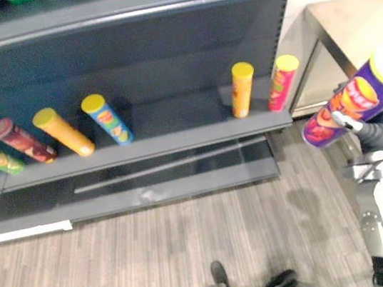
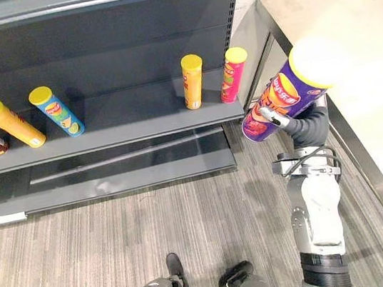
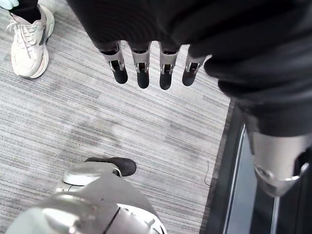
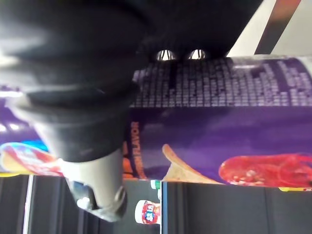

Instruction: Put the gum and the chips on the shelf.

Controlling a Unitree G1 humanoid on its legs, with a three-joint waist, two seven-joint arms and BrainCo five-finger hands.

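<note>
while the tall purple cardboard chips tube with a pale yellow lid [image 2: 282,97] hangs in the air at the right of the head views, tilted with its lid toward the upper right, the right hand [image 2: 300,124] grips it round the lower half of its body, fingers curled on it. the tube is clear of the dark grey metal shelf [image 2: 123,121], just past the shelf's right end, with a steel worktop [image 2: 358,53] behind it. on the shelf board, centre right in the frame, stand an orange tube [image 2: 192,82] and a pink tube [image 2: 232,74]; more tubes lean at the left. the left hand [image 3: 141,66] hangs over the grey plank floor, fingers straight and loose, holding nothing.

by my reading the purple tube is light and stiff, but its glossy wrap looks slippery. its thin wall would likely dent under a hard squeeze, and the chips inside break easily. a firm, gentle hold round the body suits it, set down base first.
</note>
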